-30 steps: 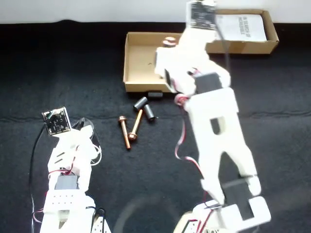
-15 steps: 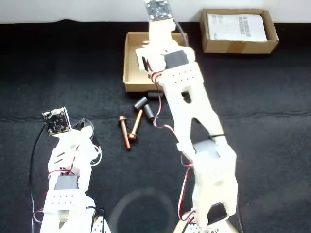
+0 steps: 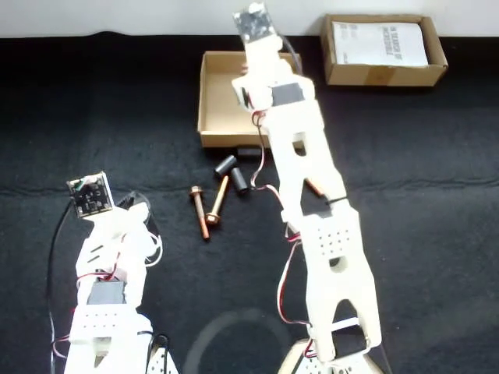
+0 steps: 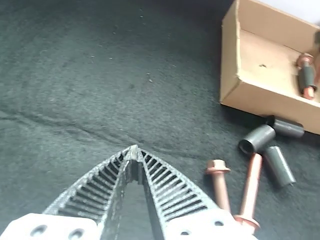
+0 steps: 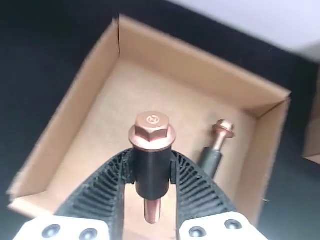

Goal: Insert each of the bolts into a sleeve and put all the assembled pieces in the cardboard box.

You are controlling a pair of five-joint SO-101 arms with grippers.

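My right gripper is shut on a black sleeve with a copper bolt through it, held upright above the open cardboard box. One assembled piece lies inside the box. My right arm stretches over the box. In front of the box lie three loose sleeves and two bare bolts. My left gripper is shut and empty, low over the mat, well short of the bolts and sleeves.
A second cardboard box holding a printed sheet stands at the back right. A copper-coloured piece shows beside the right arm's forearm. Black mat covers the table, with open room at the left and far right.
My right arm has swung left with the bolt and sleeve, from the box's right end to above its inside. The left arm and the loose parts have stayed put.
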